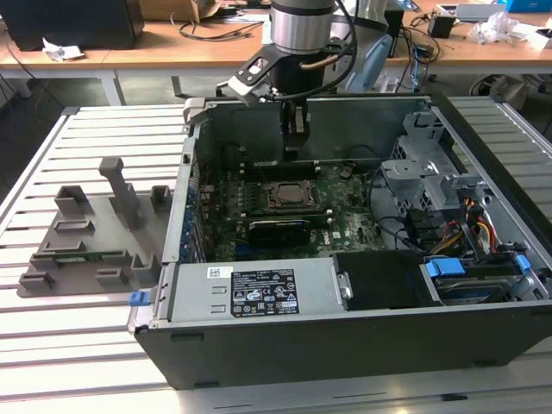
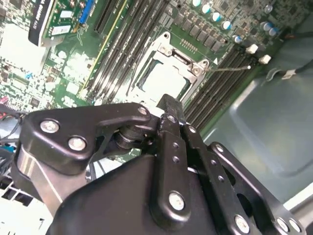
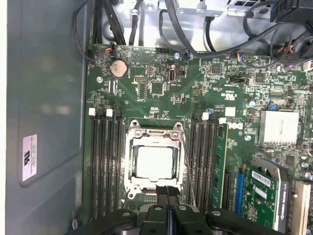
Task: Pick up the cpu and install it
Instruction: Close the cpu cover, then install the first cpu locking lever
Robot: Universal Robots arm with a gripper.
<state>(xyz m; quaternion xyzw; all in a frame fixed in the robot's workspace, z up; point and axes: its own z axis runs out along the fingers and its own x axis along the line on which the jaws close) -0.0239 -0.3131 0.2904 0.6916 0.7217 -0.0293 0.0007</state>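
The cpu (image 3: 154, 161) is found seated in the motherboard socket (image 3: 131, 147) inside the computer case (image 1: 345, 336), with the claw (image 3: 167, 189) poised over the socket's edge and closed tight (nothing gripped).

We are looking at a robotics lab or electronics workshop: a silver robot arm (image 1: 302, 26) reaches into an open black metal computer case (image 1: 345, 349) on a slatted aluminium bench (image 1: 95, 129), and pale wooden desks (image 1: 155, 53) behind carry loose black cables (image 1: 220, 30).
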